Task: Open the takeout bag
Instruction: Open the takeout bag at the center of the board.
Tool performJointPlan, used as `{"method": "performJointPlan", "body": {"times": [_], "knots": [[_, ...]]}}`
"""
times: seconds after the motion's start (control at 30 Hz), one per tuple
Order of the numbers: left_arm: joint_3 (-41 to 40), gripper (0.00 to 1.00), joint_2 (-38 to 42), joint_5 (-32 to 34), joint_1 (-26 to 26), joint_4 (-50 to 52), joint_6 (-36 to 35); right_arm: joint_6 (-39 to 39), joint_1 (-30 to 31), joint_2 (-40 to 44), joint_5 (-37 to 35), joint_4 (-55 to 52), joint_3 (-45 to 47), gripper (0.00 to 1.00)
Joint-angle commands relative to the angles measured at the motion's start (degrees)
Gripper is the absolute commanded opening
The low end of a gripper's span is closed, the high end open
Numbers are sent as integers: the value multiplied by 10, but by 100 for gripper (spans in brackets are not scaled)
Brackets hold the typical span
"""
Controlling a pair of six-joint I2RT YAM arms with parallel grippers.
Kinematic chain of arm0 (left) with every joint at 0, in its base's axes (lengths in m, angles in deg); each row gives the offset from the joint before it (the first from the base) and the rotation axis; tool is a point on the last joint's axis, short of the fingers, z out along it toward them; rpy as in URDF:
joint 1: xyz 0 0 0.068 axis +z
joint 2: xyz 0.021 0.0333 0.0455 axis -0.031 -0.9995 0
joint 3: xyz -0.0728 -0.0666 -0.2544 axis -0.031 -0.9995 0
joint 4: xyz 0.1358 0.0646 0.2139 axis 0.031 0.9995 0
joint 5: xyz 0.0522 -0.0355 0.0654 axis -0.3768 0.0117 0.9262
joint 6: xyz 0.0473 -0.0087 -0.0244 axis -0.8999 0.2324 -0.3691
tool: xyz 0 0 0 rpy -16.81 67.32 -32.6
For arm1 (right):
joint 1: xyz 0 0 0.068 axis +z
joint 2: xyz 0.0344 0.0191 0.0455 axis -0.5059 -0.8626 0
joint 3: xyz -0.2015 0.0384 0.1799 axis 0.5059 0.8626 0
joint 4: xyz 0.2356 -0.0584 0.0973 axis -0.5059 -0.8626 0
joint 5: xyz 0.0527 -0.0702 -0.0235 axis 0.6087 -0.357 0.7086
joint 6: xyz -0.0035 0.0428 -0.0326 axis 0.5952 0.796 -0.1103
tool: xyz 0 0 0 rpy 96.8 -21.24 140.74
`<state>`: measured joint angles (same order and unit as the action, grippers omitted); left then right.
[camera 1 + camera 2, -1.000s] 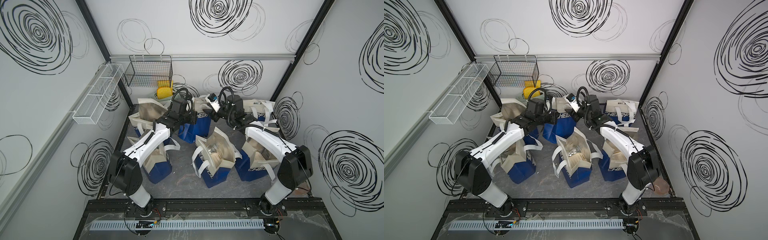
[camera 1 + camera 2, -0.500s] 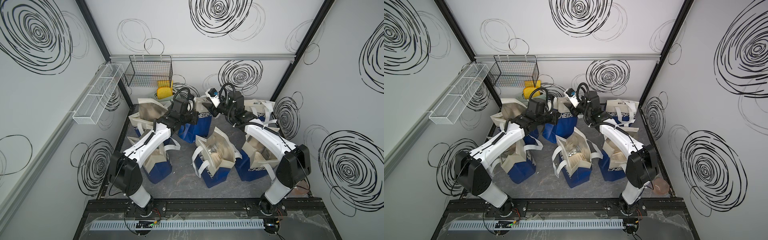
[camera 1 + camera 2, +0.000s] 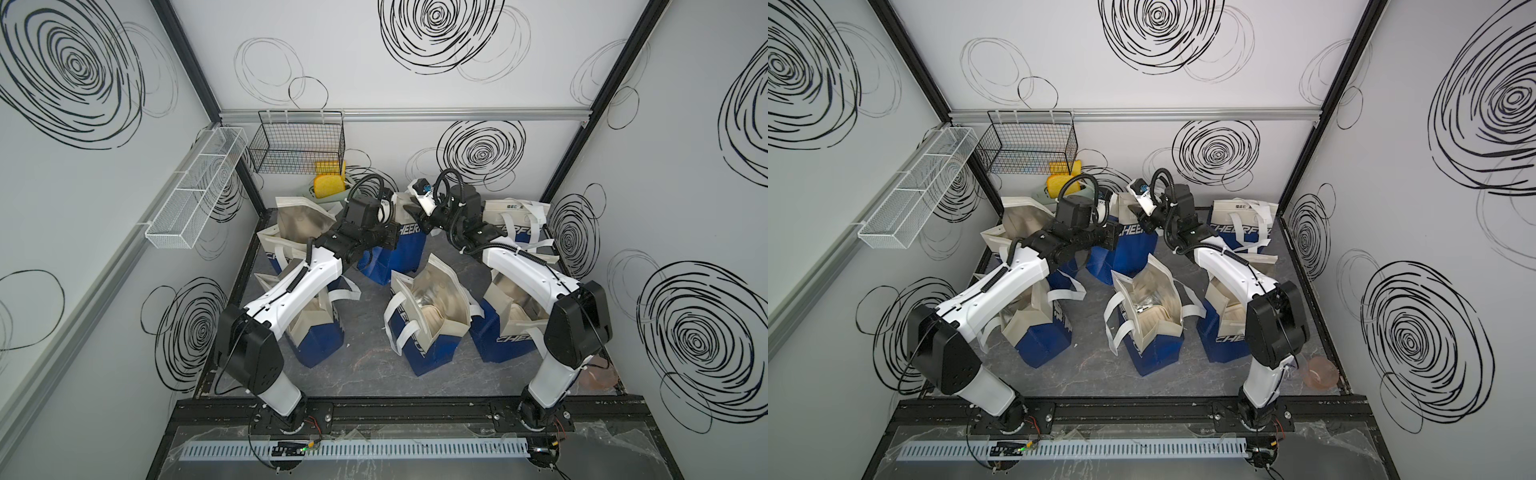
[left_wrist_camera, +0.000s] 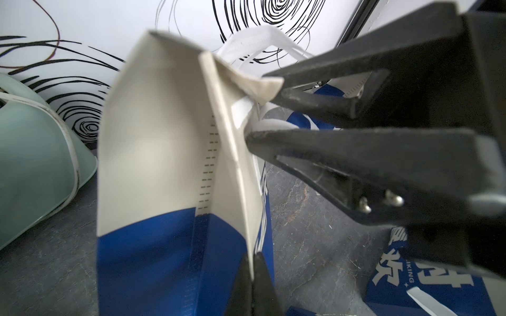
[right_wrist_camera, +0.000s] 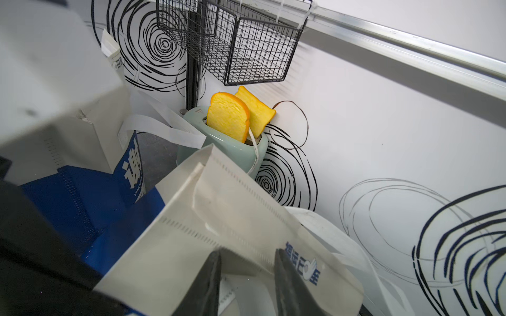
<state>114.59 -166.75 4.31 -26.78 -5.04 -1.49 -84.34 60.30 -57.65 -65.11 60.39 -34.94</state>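
Observation:
The takeout bag [image 3: 409, 245] [image 3: 1133, 245], blue below and white on top, stands at the back middle of the floor between both arms. In the left wrist view the bag [image 4: 153, 164] has its top standing up, partly open. My left gripper [image 4: 253, 258] [image 3: 392, 237] is shut on the bag's thin white side edge. My right gripper [image 4: 260, 115] [image 3: 409, 210] reaches the bag's top corner from the other side. Its fingers [image 5: 213, 273] stand apart, open, with the folded rim of the bag [image 5: 208, 219] and a white handle between them.
Several other blue-and-white bags stand open around it: middle front [image 3: 432, 307], left front [image 3: 316, 328], left back [image 3: 299, 224], right front [image 3: 511, 320]. Another bag [image 3: 515, 216] stands back right. A green toaster [image 5: 230, 147] holding toast sits behind, under a black wire basket [image 3: 297, 145].
My right gripper has moved back and leftwards onto the bag's top corner, and its jaws have narrowed around the rim. The left arm has moved slightly to the right, its grip still on the bag.

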Motion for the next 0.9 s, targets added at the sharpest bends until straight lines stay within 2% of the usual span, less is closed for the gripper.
{"method": "performJointPlan", "body": {"times": [0.0,0.5,0.87], "knots": [[18,0,21,8,-6,-8,-20,-2,-1,2,-6,24,-11,35],[12,0,34,26,-23,8,-45,-17,-2,2,-38,32,-23,32],[7,0,40,45,-37,17,-63,-32,7,0,-33,20,-35,32]]}}
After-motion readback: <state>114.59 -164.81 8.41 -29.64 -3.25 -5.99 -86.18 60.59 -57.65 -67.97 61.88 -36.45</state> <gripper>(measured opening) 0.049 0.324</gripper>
